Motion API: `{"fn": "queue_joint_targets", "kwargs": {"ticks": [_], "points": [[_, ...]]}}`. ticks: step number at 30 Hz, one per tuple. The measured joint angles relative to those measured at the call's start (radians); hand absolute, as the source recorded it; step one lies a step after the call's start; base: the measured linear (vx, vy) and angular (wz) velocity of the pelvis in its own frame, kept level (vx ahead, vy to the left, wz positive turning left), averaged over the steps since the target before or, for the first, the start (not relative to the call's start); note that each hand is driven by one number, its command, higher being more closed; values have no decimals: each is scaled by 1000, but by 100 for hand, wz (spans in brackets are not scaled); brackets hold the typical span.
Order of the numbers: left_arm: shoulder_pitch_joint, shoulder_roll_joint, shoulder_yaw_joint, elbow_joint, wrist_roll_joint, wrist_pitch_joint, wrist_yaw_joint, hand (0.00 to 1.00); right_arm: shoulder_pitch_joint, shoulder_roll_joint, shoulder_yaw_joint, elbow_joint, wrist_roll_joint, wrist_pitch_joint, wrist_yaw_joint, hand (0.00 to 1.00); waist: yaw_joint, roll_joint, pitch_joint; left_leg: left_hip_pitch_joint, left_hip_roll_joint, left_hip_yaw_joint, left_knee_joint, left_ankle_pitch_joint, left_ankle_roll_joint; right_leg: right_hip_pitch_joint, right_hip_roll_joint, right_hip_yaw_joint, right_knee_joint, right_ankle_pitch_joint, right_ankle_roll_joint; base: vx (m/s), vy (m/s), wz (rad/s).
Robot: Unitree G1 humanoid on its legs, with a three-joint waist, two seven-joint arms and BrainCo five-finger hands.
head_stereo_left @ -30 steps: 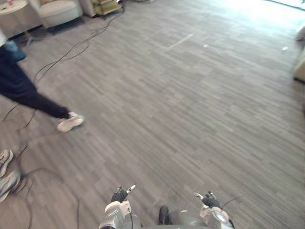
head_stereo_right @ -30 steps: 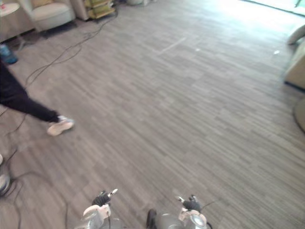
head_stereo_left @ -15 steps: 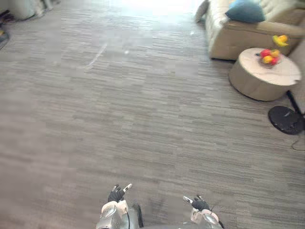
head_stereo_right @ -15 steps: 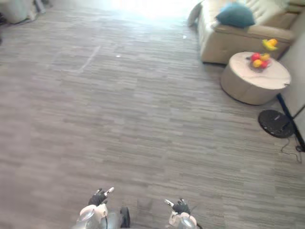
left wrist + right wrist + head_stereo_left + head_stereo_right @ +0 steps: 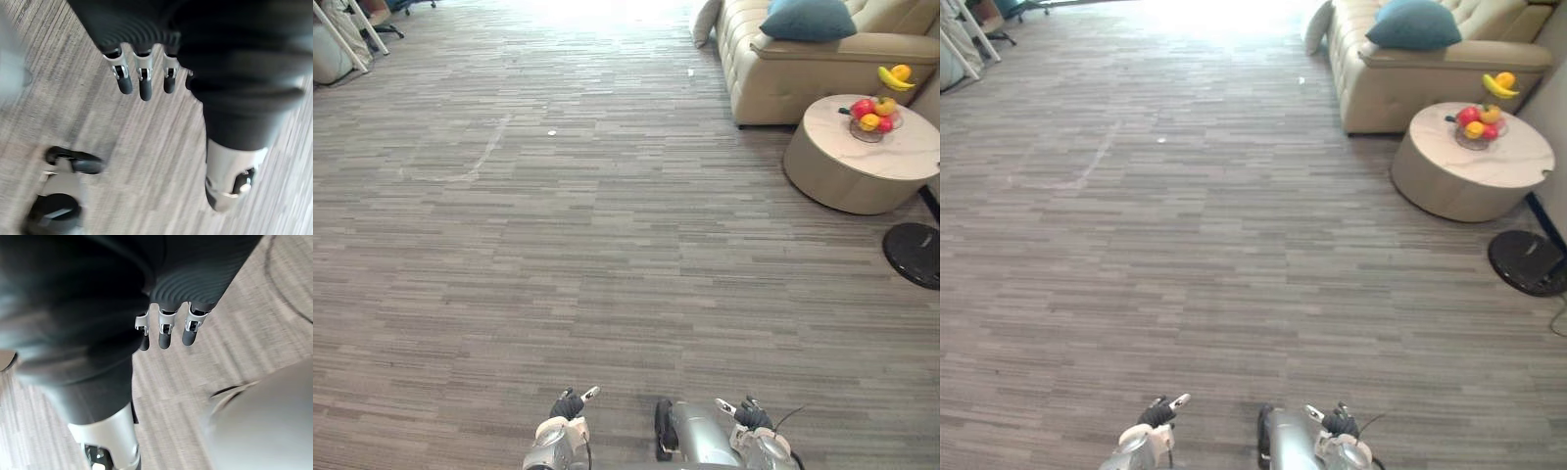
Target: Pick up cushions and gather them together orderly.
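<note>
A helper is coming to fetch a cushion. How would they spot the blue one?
Find the beige sofa at the far right, behind the round table. The blue cushion lies on it near its end. Unlike the pale cushion by the sofa's front, it is dark teal-blue.

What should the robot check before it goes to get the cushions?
1. Left hand empty, fingers straight: ok.
2. Right hand empty, fingers straight: ok.
3. Teal cushion in sight, on the sofa: ok.
4. Cushion within reach: not ok, far ahead on the right.
5. Way across the floor to the sofa open: ok; round table stands near it.
6. Pale shape at the sofa's far end a cushion: ok.
</note>
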Motion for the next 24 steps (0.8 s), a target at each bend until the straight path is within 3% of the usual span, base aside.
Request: {"fn": "queue_joint_targets", "kwargs": {"ticks": [2,4,7,9,10,11,12,13,14,15,16,18,19,20,22,24], "points": [[23,15,0,-44,0,-5,0,0,-14,18,66,-1,1,2,0,0,15,-26,8,-101,18,52,39,-15,26,137,10,56,-84,-29,-22,551,-32,-83],[33,13,1,-74,-2,-6,0,0,-8,26,89,0,6,9,1,0,23,-36,-5,-184,41,146,-88,-34,59,220,6,105,-156,-34,4,458,15,-72],[34,-5,31,-91,-2,-17,1,0,0,35,85,0,5,23,0,0,54,-34,-6,-242,10,204,-450,-25,72,358,-25,173,-246,-64,58,628,124,-64],[37,-7,45,-91,-2,-26,2,0,-2,38,86,0,-6,21,-1,0,64,-32,-20,-276,-39,182,-713,85,71,428,-54,219,-296,-86,94,851,296,-71],[42,-2,45,-86,-2,-26,2,0,1,43,87,5,-10,23,0,0,69,-33,-36,-280,-47,177,-721,203,107,438,-68,248,-286,-95,109,751,313,-79],[43,10,45,-77,-1,-26,2,0,2,56,88,6,-11,23,1,0,75,-56,-58,-278,-74,192,-718,218,162,433,-99,273,-253,-103,123,790,344,-55],[40,25,46,-67,0,-25,2,0,10,68,77,3,-12,22,4,0,63,-85,-66,-249,-99,217,-713,188,187,398,-134,282,-161,-91,164,634,284,-29],[40,31,46,-66,0,-22,2,0,23,74,77,3,-12,25,4,0,61,-97,-66,-231,-110,229,-703,169,201,374,-140,288,-81,-67,202,745,345,-14],[40,36,46,-61,0,-21,1,0,34,80,77,3,-13,26,5,0,63,-109,-69,-195,-123,235,-705,146,208,346,-142,290,18,-22,233,691,322,-26],[42,45,46,-55,0,-18,2,0,43,81,81,-3,-14,23,9,0,68,-112,-68,-112,-132,235,-720,97,209,261,-120,293,258,127,295,794,339,-34],[40,49,46,-36,-1,-16,2,0,39,76,86,-3,-14,18,13,0,60,-101,-61,-47,-139,234,-730,59,205,170,-119,274,480,161,312,614,239,-28],[33,44,36,-14,-2,-4,2,0,43,61,89,-27,-12,10,15,0,52,-97,-58,45,-146,232,-754,18,211,60,-122,226,652,111,275,521,168,-15],[22,30,29,-2,-2,-1,3,0,54,50,86,-64,-12,8,16,0,51,-65,-52,127,-139,230,-805,-22,210,-51,-121,161,700,45,222,576,165,-21],[20,23,30,0,-2,0,3,0,58,47,82,-82,-12,7,17,0,49,-58,-49,175,-135,224,-839,-58,195,-123,-119,112,690,11,209,464,115,-15],[18,20,35,17,-1,5,3,0,46,47,57,-83,-13,3,20,0,29,-64,-43,264,-127,199,-868,-100,199,-217,-118,29,551,-48,182,482,20,27],[15,8,35,25,-1,6,2,0,42,39,24,-69,-12,-1,22,0,6,-63,-42,333,-116,154,-899,-142,196,-257,-105,-15,336,-31,181,476,-60,64]]}}
